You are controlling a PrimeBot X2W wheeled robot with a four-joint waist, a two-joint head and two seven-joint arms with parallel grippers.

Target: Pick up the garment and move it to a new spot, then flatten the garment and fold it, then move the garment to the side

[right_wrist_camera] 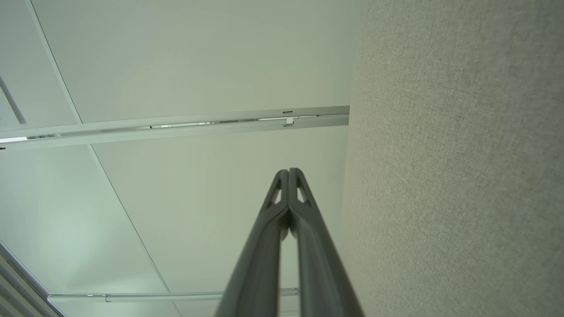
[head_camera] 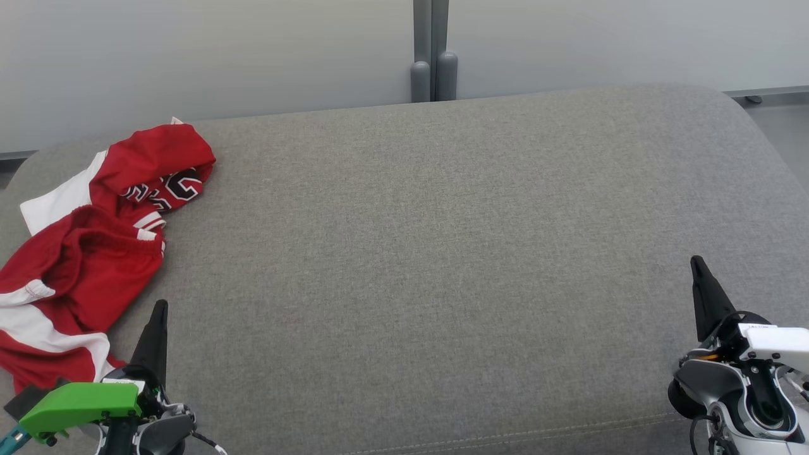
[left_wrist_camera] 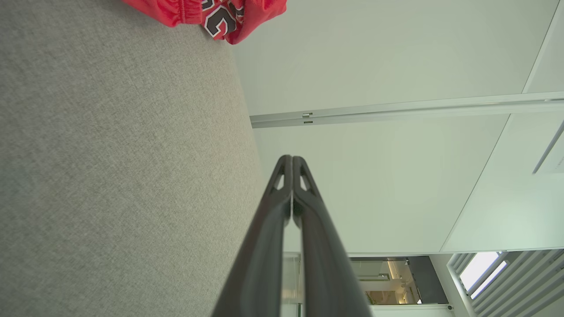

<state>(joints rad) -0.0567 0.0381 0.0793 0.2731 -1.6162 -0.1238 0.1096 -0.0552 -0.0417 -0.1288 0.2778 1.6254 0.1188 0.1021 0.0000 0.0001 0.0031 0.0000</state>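
Note:
A crumpled red and white garment with black lettering lies at the far left of the grey cushioned surface; a corner of the garment also peeks in at the top of the left wrist view. My left gripper stands at the lower left, just right of the garment's near edge, apart from it, fingers pressed together and empty. In the left wrist view its fingertips touch each other. My right gripper stands at the lower right, shut and empty, its fingertips closed together.
The grey surface stretches wide between the two grippers, with rounded far corners. A pale wall with a grey vertical post runs behind it. The front seam of the cushion lies near the bottom edge.

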